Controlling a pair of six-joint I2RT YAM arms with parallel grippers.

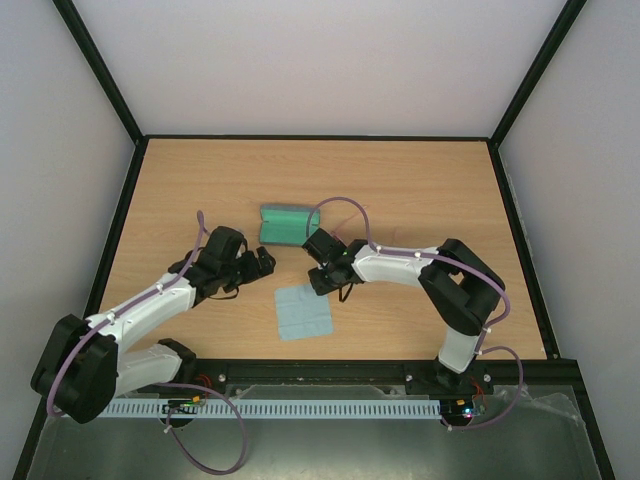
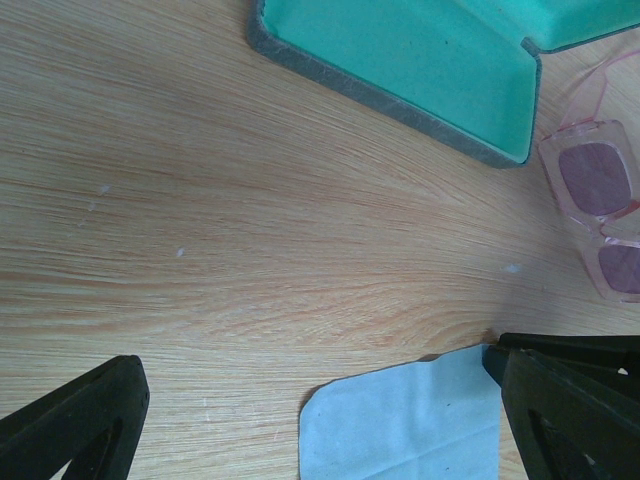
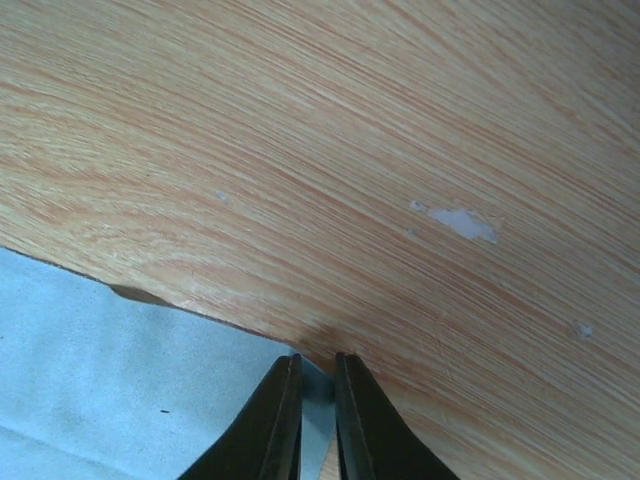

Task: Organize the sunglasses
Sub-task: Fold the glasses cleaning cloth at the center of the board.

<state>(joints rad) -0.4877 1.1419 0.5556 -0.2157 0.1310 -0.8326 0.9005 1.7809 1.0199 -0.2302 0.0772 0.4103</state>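
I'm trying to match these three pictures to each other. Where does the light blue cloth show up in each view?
Top external: the light blue cloth lies flat near the table's front edge, about mid-width.
Left wrist: the cloth is at the bottom edge, right of centre.
Right wrist: the cloth fills the lower left corner.
Shared landmark: the wood-grain table under it in all three.
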